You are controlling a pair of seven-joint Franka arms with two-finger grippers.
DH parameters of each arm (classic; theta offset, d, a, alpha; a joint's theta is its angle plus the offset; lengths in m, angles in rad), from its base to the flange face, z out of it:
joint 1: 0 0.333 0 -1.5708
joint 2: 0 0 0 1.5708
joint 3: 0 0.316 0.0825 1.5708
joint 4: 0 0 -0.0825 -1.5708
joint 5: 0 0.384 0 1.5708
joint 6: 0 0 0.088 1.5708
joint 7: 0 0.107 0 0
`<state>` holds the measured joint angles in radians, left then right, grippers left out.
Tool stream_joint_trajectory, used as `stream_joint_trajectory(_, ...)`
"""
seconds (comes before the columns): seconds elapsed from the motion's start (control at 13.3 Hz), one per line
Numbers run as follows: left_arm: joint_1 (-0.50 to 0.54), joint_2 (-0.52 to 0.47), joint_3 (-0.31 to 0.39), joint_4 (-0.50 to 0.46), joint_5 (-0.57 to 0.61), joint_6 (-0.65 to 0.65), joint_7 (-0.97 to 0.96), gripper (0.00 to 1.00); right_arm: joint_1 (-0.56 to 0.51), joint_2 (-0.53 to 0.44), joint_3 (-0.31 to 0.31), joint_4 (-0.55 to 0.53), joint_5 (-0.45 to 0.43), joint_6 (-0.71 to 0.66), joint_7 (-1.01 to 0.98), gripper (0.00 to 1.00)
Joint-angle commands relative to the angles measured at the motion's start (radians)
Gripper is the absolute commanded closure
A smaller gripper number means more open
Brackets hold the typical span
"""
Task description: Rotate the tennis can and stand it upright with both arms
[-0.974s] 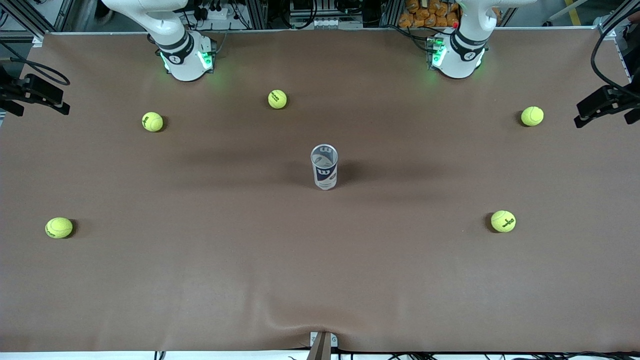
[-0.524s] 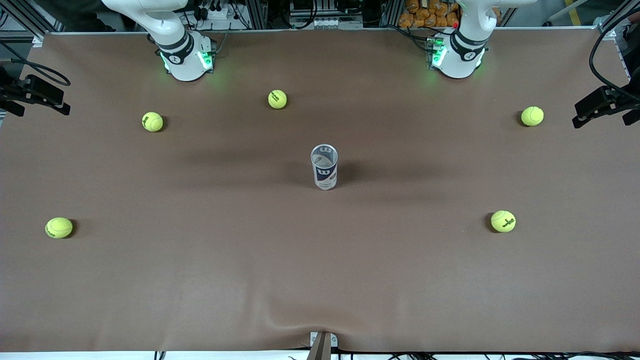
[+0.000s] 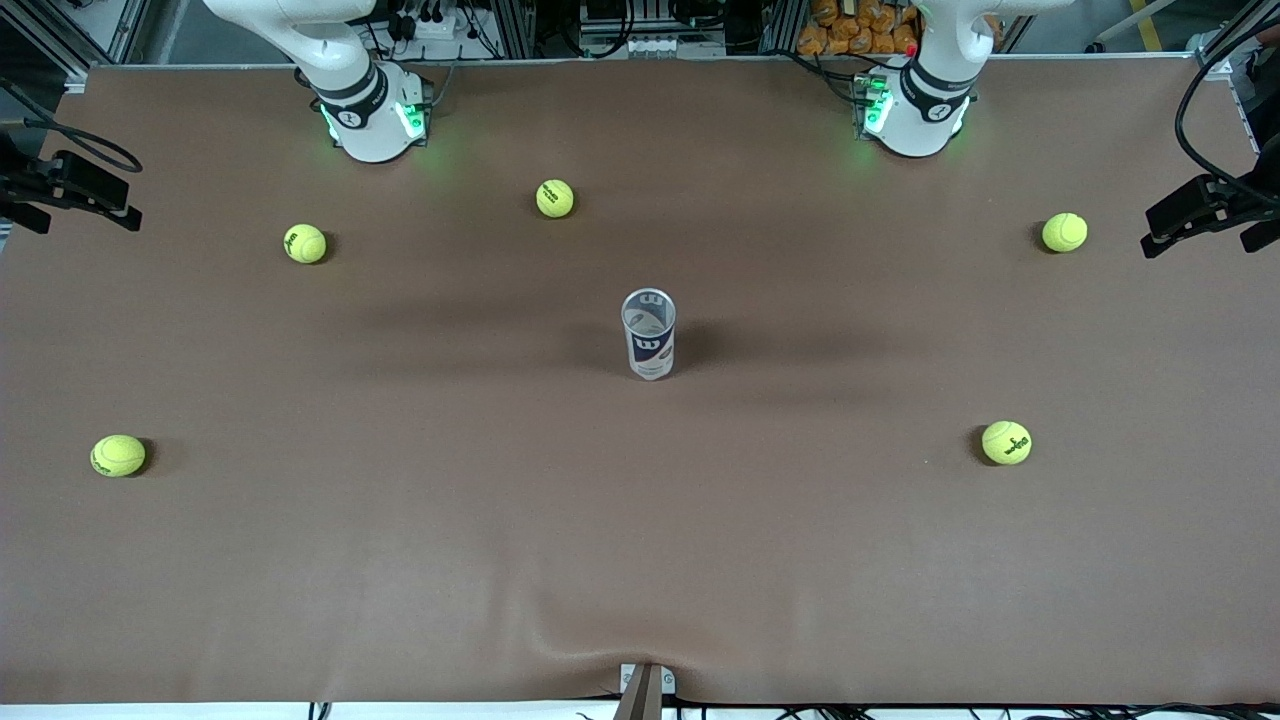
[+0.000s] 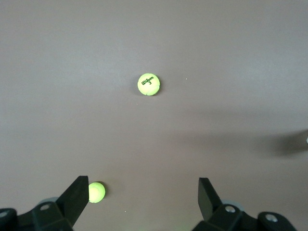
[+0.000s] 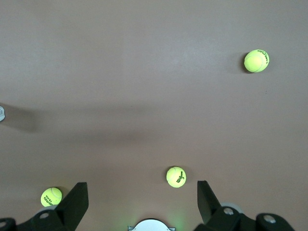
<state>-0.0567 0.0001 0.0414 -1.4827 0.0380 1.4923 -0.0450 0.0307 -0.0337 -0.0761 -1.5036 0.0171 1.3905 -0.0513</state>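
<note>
The tennis can (image 3: 649, 335) stands upright in the middle of the table, open silver rim up, navy and white label facing the front camera. Neither gripper touches it. My left gripper (image 4: 144, 185) is open and empty, high over the left arm's end of the table. My right gripper (image 5: 143, 190) is open and empty, high over the right arm's end. A sliver of the can shows at the edge of the left wrist view (image 4: 307, 140) and of the right wrist view (image 5: 1, 113). Both arms rise from their bases (image 3: 372, 115) (image 3: 915, 105) out of the front view.
Several yellow-green tennis balls lie scattered on the brown table: two near the right arm's base (image 3: 555, 198) (image 3: 305, 243), one nearer the front camera (image 3: 118, 455), and two at the left arm's end (image 3: 1064, 232) (image 3: 1006, 443).
The can and the balls have not moved. A dark piece at the front view's edge by the left arm's end has drifted slightly.
</note>
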Motion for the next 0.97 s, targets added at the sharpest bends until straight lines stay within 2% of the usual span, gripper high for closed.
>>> stream_joint_trajectory(0.0,-0.003,-0.006,0.005,-0.008,-0.017,0.009,-0.007,0.0,-0.008,-0.017,0.009,-0.018,-0.014,0.01,-0.001,0.0)
stream_joint_trajectory(0.9,-0.003,0.005,0.005,-0.007,-0.056,-0.015,0.011,0.0,-0.005,-0.014,0.009,-0.017,-0.011,0.01,-0.001,0.0)
